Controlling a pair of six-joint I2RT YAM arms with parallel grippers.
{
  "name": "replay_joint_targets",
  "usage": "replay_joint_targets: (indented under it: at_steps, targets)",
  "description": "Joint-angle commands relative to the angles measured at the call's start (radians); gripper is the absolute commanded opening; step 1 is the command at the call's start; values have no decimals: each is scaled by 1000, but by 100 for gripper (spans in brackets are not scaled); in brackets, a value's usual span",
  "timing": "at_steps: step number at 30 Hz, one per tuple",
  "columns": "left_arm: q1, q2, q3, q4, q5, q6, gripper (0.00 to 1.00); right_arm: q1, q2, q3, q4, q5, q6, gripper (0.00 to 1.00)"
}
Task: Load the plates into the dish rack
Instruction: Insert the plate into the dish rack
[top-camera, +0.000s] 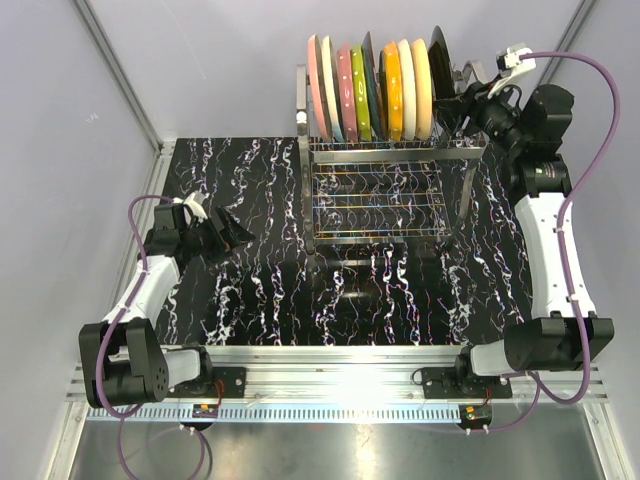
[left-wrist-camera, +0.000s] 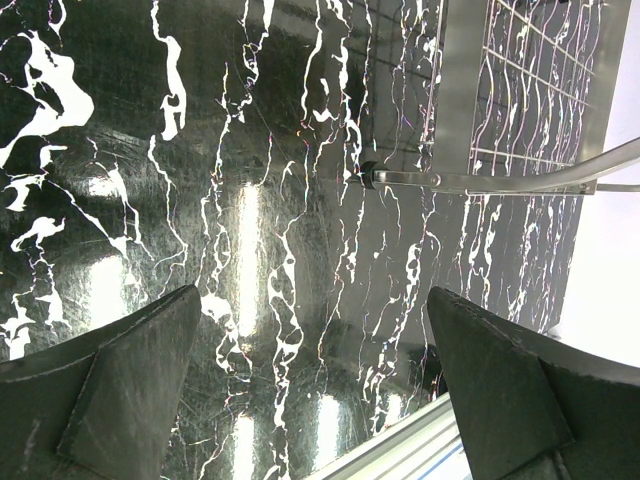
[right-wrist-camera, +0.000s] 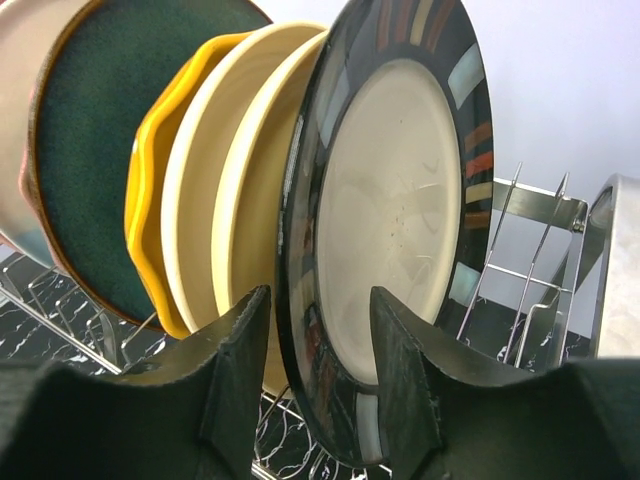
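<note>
**Right gripper (right-wrist-camera: 318, 345) astride black-rimmed plate (right-wrist-camera: 400, 200) at end of dish rack (top-camera: 395, 152); left gripper (left-wrist-camera: 315, 310) spread wide over table (left-wrist-camera: 250, 150)**

Right gripper: in the wrist view its two fingers stand part-way apart, one on each side of the lower rim of the black-rimmed plate. The plate stands on edge between them. The pads appear to sit just clear of the rim, but contact cannot be confirmed.

Beyond the left finger, the other plates (right-wrist-camera: 215, 200) stand close together in a row. There are two cream ones, then an orange scalloped one, then a teal one. The ones past that are cut off at the picture's edge. Beyond the right finger rise the rack's upright tines (right-wrist-camera: 520, 250), with a blurred metal tube at the border.

Overhead, the whole row stands upright on the rack's upper tier, with the black-rimmed plate last, at the end next to the right gripper. Which slot each plate occupies is too fine to read.

Left gripper: its fingers are spread wide with nothing between them, over the marbled black table. A rack foot and the lower wire grid lie ahead of its right finger. It is well apart from the plates.
</note>
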Motion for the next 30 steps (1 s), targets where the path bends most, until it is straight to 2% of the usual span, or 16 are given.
replay_joint_targets:
  at_steps: [1,5,7,13,25,26,27,30]
  targets:
    - [-5,-3,9,38,35,1,99,-1,-45,0,29,13,3,52]
    - [-7,-4,9,36,35,1,99,-1,-62,-13,16,13,14,57]
    - [-7,-4,13,33,34,4,99,-1,-74,-21,12,19,14,66]
    - [-7,-4,24,22,29,12,99,-1,-125,-41,4,9,11,77]
    - [-7,-26,35,-2,2,32,99,-1,-229,-72,-82,49,-9,82]
    - [-7,-34,39,-11,-12,36,99,-1,-260,-84,-85,61,-6,87]
    - [-7,-47,42,-27,-50,48,99,-1,-274,-95,-85,75,2,99]
    - [-7,-119,39,-39,-116,64,99,-1,-352,-164,-59,148,66,100]
